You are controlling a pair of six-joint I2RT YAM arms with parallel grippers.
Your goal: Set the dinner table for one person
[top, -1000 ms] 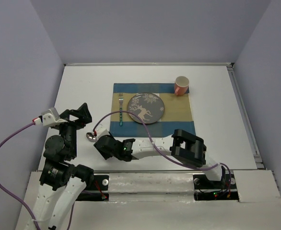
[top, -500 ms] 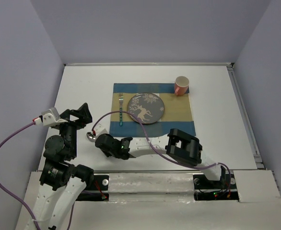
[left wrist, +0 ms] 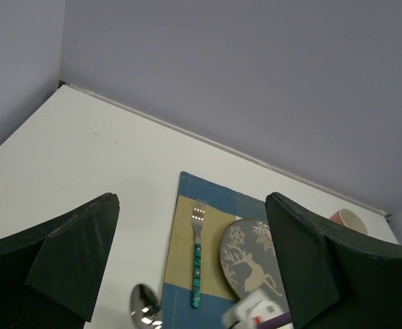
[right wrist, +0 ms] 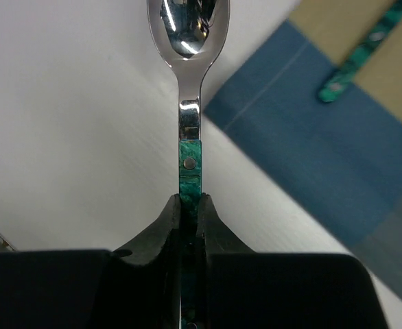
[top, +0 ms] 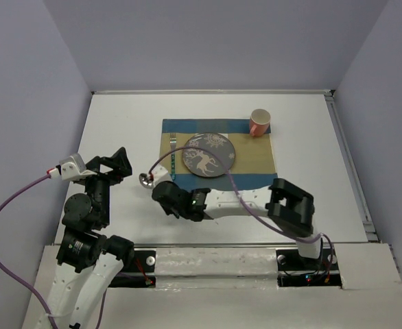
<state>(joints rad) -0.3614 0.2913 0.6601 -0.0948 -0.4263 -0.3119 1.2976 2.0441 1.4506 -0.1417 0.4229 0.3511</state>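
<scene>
My right gripper [top: 158,185] is shut on the green handle of a steel spoon [top: 146,179]. It holds the spoon just left of the blue-and-tan placemat [top: 256,164], over the white dinner table [top: 119,123]. In the right wrist view the spoon [right wrist: 189,41] sticks straight out of the gripper [right wrist: 189,204]. On the mat lie a grey deer-pattern plate [top: 208,155] and a green-handled fork [top: 173,163] left of it. An orange cup [top: 259,122] stands at the mat's far right corner. My left gripper [top: 121,163] is open and empty, left of the spoon.
The left wrist view shows the fork [left wrist: 197,255], the plate [left wrist: 250,264] and the spoon bowl [left wrist: 145,307] between its fingers, and the cup [left wrist: 348,219] above the right one. Grey walls enclose the table on three sides. A purple cable [top: 187,164] arcs over the plate's middle.
My right gripper has carried the spoon away from the front left of the table, farther back and to the right, close to the mat's left edge. The left arm has not moved.
</scene>
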